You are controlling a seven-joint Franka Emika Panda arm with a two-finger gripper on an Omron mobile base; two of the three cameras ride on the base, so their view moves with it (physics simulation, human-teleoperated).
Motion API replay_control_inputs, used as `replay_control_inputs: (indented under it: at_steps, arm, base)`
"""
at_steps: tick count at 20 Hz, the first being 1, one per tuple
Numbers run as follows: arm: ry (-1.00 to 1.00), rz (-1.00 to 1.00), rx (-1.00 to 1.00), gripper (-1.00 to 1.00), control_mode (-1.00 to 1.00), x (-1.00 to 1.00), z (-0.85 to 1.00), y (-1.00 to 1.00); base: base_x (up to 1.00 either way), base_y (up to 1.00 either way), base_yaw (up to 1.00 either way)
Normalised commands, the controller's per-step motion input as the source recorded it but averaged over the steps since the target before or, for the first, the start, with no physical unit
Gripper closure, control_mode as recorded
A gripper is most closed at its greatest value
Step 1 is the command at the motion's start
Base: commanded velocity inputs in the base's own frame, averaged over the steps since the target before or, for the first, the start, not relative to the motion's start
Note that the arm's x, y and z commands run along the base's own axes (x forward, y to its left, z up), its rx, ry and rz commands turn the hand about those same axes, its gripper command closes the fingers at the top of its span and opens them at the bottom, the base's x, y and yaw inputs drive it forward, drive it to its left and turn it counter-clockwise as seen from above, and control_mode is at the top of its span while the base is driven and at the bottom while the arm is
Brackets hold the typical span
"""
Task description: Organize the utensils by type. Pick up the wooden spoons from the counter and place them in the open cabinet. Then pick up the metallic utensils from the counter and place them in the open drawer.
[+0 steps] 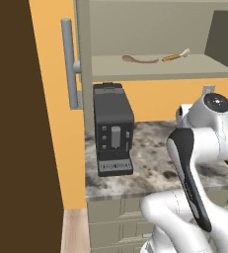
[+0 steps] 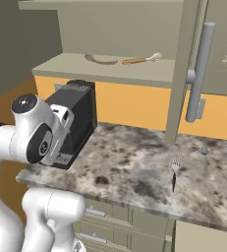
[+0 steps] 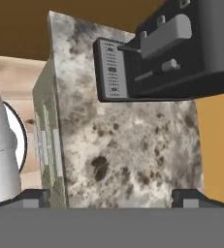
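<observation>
Both wooden spoons lie on the shelf of the open cabinet point(image 1: 160, 69): the plain dark brown one point(image 1: 140, 60) point(image 2: 101, 60) and the orange-brown one with a pale bowl point(image 1: 176, 55) point(image 2: 142, 59). On the mottled counter point(image 2: 129, 162), right of the cabinet door, rest the fork point(image 2: 175, 173) with its dark reddish handle and the small grey metal spoon point(image 2: 205, 155). My gripper point(image 3: 112, 199) is open and holds nothing. It looks down on bare counter point(image 3: 128, 145) to the right of the coffee machine point(image 3: 171, 53).
A black coffee machine point(image 1: 113, 128) point(image 2: 78, 120) stands at the counter's left end, under the shelf. The cabinet door with its long grey bar handle point(image 2: 200, 74) point(image 1: 70, 64) hangs open over the counter. Olive-beige drawer fronts point(image 1: 120, 222) run below the counter edge.
</observation>
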Motion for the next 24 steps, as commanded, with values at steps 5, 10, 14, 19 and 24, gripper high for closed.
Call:
replay_control_inputs:
  at_steps: [5, 10, 14, 19, 24]
  arm:
    - [0.0, 0.0, -0.03, -1.0, -1.0, -0.93, -0.66, 0.18]
    - [-0.01, 0.0, 0.0, -1.0, -1.0, -0.53, -0.31, 0.0]
    - [0.0, 0.0, 0.0, -1.0, -1.0, -0.31, -0.25, 0.0]
    - [0.0, 0.0, 0.0, -1.0, -1.0, -0.29, -0.34, 0.0]
    - [0.0, 0.0, 0.0, -1.0, -1.0, -0.33, -0.3, 0.0]
  base:
    - [0.0, 0.0, 0.0]
    - [0.0, 0.0, 0.0]
    - [0.0, 0.0, 0.0]
    - [0.0, 0.0, 0.0]
    - [0.0, 0.0, 0.0]
